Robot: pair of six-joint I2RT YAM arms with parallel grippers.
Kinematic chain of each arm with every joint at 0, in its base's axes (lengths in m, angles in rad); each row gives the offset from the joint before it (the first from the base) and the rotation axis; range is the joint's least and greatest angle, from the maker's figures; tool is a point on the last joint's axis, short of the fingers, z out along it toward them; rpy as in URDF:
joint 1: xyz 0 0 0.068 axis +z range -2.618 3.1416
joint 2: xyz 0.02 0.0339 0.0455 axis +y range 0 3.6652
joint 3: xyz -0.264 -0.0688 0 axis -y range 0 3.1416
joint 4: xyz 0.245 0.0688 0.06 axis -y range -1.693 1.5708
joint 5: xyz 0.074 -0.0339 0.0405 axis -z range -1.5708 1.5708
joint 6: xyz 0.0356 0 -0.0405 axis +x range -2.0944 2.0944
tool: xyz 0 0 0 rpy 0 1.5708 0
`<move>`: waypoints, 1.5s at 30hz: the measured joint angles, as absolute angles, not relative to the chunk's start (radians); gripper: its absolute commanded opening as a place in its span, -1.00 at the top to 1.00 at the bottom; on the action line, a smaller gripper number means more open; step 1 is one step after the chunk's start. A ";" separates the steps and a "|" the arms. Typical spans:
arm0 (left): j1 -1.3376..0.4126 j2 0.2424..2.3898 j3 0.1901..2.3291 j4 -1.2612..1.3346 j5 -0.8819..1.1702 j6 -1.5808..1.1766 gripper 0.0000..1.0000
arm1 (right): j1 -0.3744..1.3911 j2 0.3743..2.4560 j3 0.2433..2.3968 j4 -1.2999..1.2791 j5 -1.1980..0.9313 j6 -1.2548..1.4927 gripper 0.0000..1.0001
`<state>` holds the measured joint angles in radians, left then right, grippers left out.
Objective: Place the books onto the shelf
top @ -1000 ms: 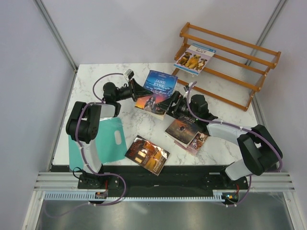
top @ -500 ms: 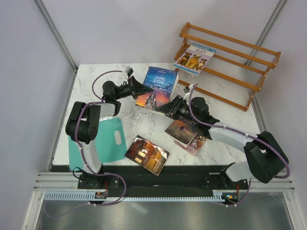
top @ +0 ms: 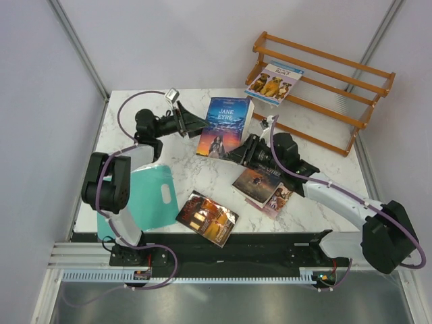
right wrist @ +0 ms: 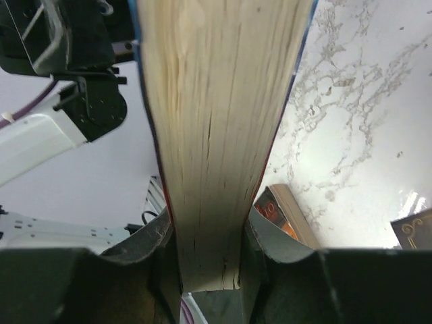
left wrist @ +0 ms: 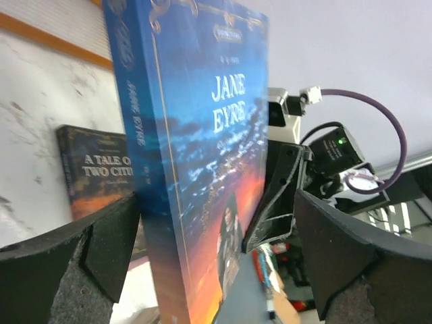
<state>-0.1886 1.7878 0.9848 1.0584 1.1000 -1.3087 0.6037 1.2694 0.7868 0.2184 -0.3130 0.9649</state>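
- 1 book, the light-blue dogs paperback [top: 273, 82], leans against the rails of the shelf [top: 337, 71], at its left end.
- 1 more, Jane Eyre [top: 225, 126], is held nearly upright above the marble table [top: 317, 135], left of the shelf and apart from it.
- Right gripper [top: 235, 154] is clenched on Jane Eyre's page edge (its wrist view shows the paper block pinched between both fingers [right wrist: 283, 270]).
- Left gripper [top: 197, 125] is released, jaws spread wide, and the book's spine side stands between them; whether 1 pad [left wrist: 61, 263] touches the spine I cannot tell.
- 3 books lie flat on the table, nearer the arm bases than the shelf. A Tale of Two Cities [top: 255, 181] overlaps the pink-purple one [top: 280, 198]. The dark red-brown one [top: 207, 217] lies farthest from the shelf, beside a teal sheet [top: 145, 196].
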 measured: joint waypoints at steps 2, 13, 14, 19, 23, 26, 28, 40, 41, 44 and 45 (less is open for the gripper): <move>-0.147 1.755 0.974 1.029 1.105 -1.267 -1.00 | 0.604 1.239 0.790 0.167 -0.314 0.927 1.00; 0.004 1.674 0.902 0.997 1.120 -1.174 -1.00 | 0.522 1.069 0.775 -0.191 -0.259 0.805 1.00; 0.004 1.674 0.894 0.989 1.124 -1.168 -1.00 | 0.506 1.060 0.775 -0.204 -0.262 0.797 1.00; -0.001 1.674 0.856 0.966 1.138 -1.151 -1.00 | 0.385 1.030 0.776 -0.228 -0.310 0.737 1.00; -0.001 1.674 0.825 0.966 1.140 -1.143 -1.00 | 0.349 1.034 0.778 -0.262 -0.332 0.692 1.00; -0.014 1.674 0.813 0.930 1.144 -1.114 -1.00 | 0.350 1.072 0.765 -0.266 -0.389 0.682 1.00; -0.042 1.673 0.826 0.831 1.140 -1.034 -1.00 | 0.351 1.114 0.736 -0.256 -0.420 0.682 1.00; -0.318 1.571 1.110 -0.078 0.603 -0.448 -1.00 | 0.351 1.439 0.714 -0.266 -0.444 0.667 1.00; -0.313 1.554 1.107 -0.100 0.561 -0.440 -1.00 | 0.351 1.442 0.722 -0.277 -0.439 0.668 1.00; -0.302 1.493 1.093 -0.166 0.426 -0.409 -1.00 | 0.361 1.442 0.747 -0.308 -0.384 0.664 0.84; -0.301 1.478 1.093 -0.183 0.392 -0.395 -0.99 | 0.364 1.442 0.753 -0.318 -0.366 0.664 0.82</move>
<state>-0.3008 1.4776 1.0927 -0.1833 0.3923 -0.3954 0.3637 1.4422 0.7528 -0.3180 -0.3656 0.6636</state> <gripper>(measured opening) 0.997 0.376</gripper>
